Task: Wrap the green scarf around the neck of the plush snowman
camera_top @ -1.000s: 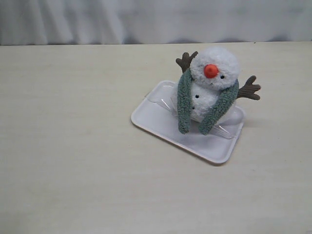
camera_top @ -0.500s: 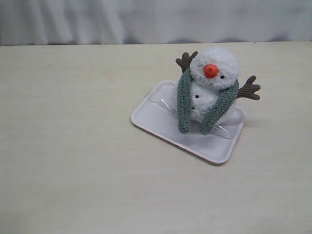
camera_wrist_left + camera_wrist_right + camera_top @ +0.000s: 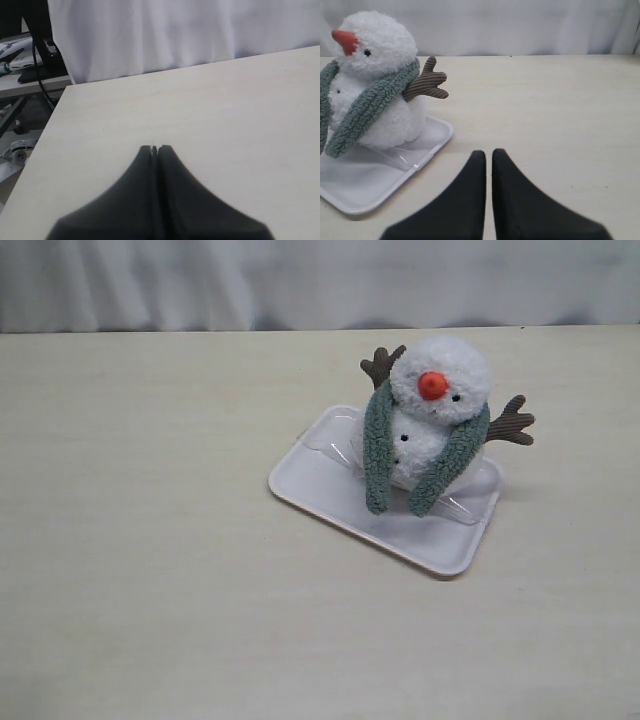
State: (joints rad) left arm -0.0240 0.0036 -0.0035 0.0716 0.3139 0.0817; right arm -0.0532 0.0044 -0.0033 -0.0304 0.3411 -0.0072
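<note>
The plush snowman (image 3: pixel 440 380) stands on a white tray (image 3: pixel 330 485) right of the table's middle. Around its neck hangs the green scarf (image 3: pixel 378 455), both ends falling down its front onto the tray. The right wrist view shows the snowman (image 3: pixel 377 42) and the scarf (image 3: pixel 370 107) from the side. My right gripper (image 3: pixel 488 152) is slightly open with nothing in it, over bare table a short way from the tray. My left gripper (image 3: pixel 155 147) is shut and empty above bare table near a corner. Neither gripper shows in the exterior view.
A clear plastic stand (image 3: pixel 395 156) props the snowman on the tray (image 3: pixel 365 192). White curtain (image 3: pixel 320 280) runs behind the table's far edge. The left wrist view shows the table's edge (image 3: pixel 47 132), with cables and clutter beyond it.
</note>
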